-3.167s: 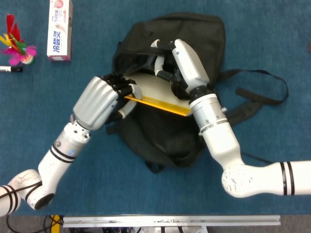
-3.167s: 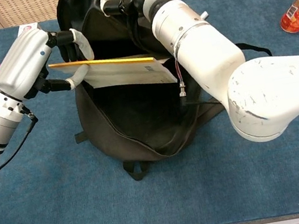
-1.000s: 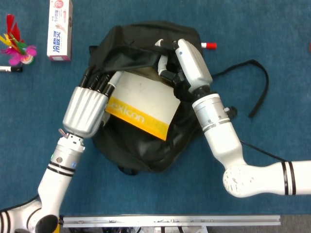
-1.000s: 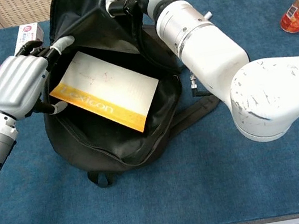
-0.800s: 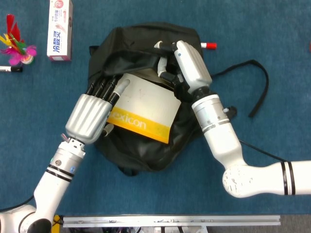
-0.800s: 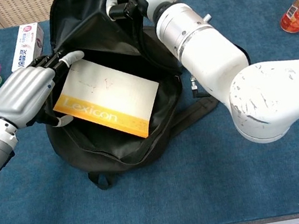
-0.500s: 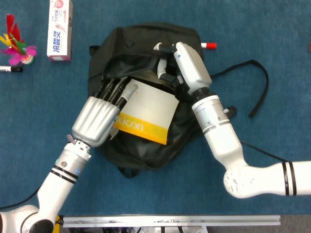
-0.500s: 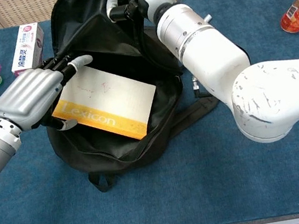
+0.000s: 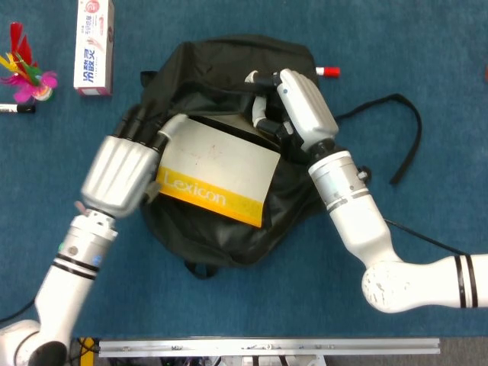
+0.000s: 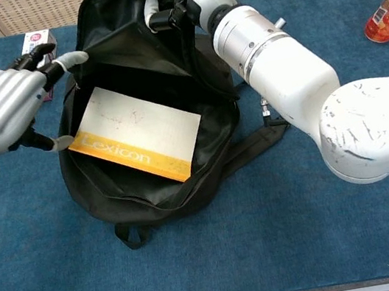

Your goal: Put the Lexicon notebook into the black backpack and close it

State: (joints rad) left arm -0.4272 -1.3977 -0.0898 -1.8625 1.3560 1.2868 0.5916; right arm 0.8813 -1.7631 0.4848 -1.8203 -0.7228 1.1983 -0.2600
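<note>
The stiff, light-looking Lexicon notebook [image 10: 136,142] lay inside the limp black backpack [image 10: 186,184], whose flap the right hand [image 9: 293,103] gripped, best hold for closing, while the left hand [image 10: 1,103] hovered open-fingered, empty.

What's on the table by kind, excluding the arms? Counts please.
Backpack: 1
Notebook: 1
Toothpaste box: 1
Markers: 2
Feather shuttlecock: 1
Bottle: 1
Total: 7
</note>
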